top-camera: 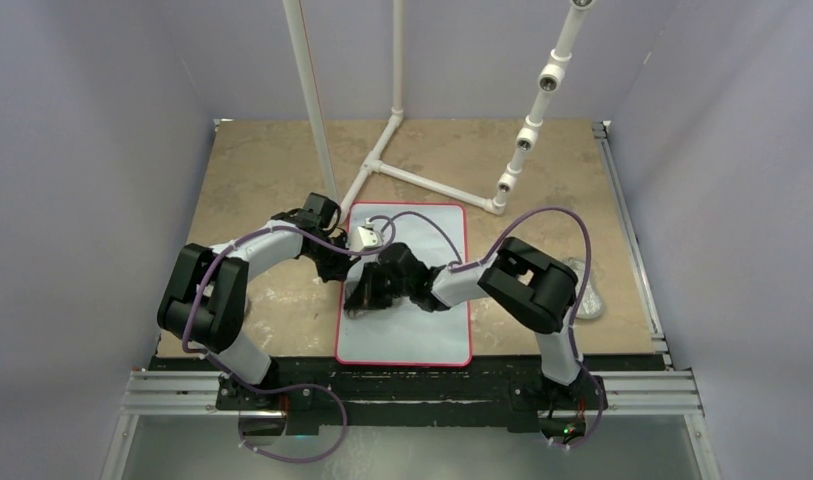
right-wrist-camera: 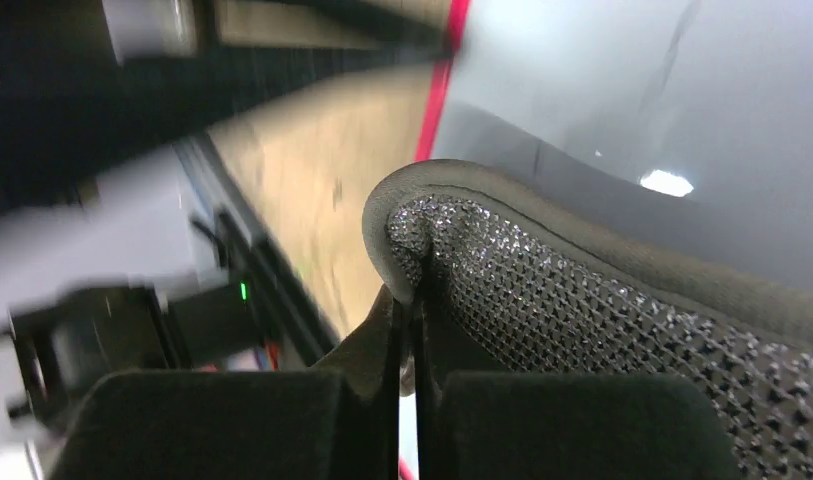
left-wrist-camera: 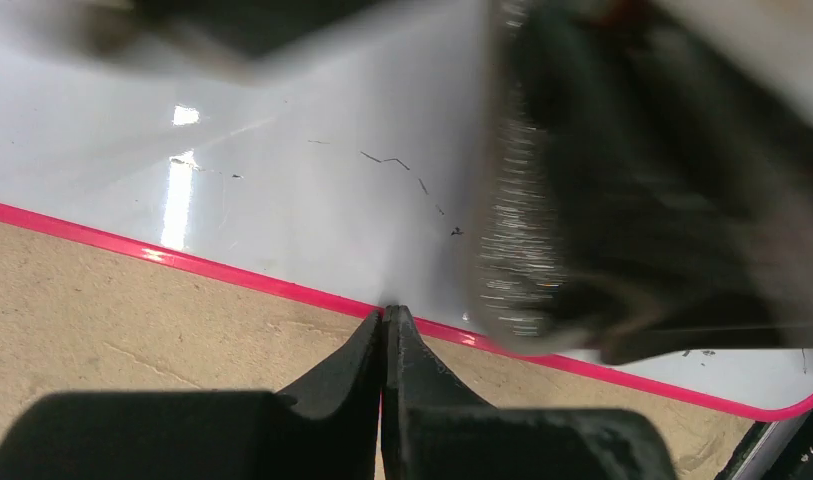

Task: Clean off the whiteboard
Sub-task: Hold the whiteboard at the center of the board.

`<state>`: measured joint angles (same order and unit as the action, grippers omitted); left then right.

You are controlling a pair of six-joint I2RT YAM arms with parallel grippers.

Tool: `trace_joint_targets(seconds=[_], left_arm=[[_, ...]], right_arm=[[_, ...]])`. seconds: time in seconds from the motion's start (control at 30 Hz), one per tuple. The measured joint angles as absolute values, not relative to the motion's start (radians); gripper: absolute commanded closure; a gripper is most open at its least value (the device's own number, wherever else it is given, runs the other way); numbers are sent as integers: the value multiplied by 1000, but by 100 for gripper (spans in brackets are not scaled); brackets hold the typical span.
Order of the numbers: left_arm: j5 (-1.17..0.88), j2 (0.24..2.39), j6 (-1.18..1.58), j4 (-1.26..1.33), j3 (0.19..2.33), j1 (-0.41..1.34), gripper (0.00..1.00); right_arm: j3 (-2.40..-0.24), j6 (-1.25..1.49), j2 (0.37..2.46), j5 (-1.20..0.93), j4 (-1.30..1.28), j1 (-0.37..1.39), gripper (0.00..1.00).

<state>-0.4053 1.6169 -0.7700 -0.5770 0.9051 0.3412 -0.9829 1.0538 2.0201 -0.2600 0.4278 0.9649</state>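
On the table (top-camera: 272,170), the whiteboard (top-camera: 422,335) lies flat between the arms, probably stiff, light and slippery, best pinned at its red rim, where the left gripper (left-wrist-camera: 385,316) rests clenched and empty, while the right gripper (right-wrist-camera: 412,300) pinches the soft pad (right-wrist-camera: 602,330) beside faint marks (left-wrist-camera: 384,158).

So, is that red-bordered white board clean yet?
Not fully: thin black pen marks show on the white board beside the silvery mesh pad.
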Motion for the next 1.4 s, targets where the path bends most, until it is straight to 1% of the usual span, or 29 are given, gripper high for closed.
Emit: trace_joint_targets(seconds=[0.07,0.13,0.23,0.33,0.4,0.47,0.6,0.67,0.73,0.8,0.97,1.03,1.1,1.23,1.3,1.4], left_arm=[[-405,1617,-770,-577,905,341,100],[-404,1616,-770,-577,905,341,100],[-404,1615,-770,-577,904,342,100],[-403,1613,-770,-575,903,342,100],[-403,1613,-770,-574,903,342,100],[-404,1612,-769,-573,901,342,100],[-404,1612,-767,-570,900,342,100],[-404,1611,-767,-569,898,342,100],[-404,1607,-767,-565,893,342,100],[-403,1602,-767,-561,888,342,100],[-403,1594,-767,-551,878,342,100],[-403,1592,-767,-546,876,342,100],[-402,1591,-767,-542,874,342,100],[-401,1591,-766,-541,874,342,100],[-400,1591,-762,-541,874,342,100],[-399,1591,-760,-541,875,342,100]], right_arm=[[-907,1045,1984,-300,462,986,100],[-786,1040,1909,-348,482,980,100],[-624,1034,1787,-403,482,912,100],[-549,1035,1723,-422,468,858,100],[-557,1039,1732,-439,467,855,100],[-613,1053,1784,-459,447,870,100],[-870,1062,1971,-520,418,966,100],[-941,1064,2024,-521,413,1015,100],[-922,1082,2017,-511,428,1042,100],[-845,1110,1969,-505,451,1040,100],[-566,1207,1757,-461,472,987,100],[-529,1253,1713,-432,453,979,100],[-570,1278,1732,-424,416,993,100],[-825,1291,1892,-387,329,1060,100],[-916,1292,1957,-373,324,1095,100],[-915,1292,1965,-356,344,1118,100]])
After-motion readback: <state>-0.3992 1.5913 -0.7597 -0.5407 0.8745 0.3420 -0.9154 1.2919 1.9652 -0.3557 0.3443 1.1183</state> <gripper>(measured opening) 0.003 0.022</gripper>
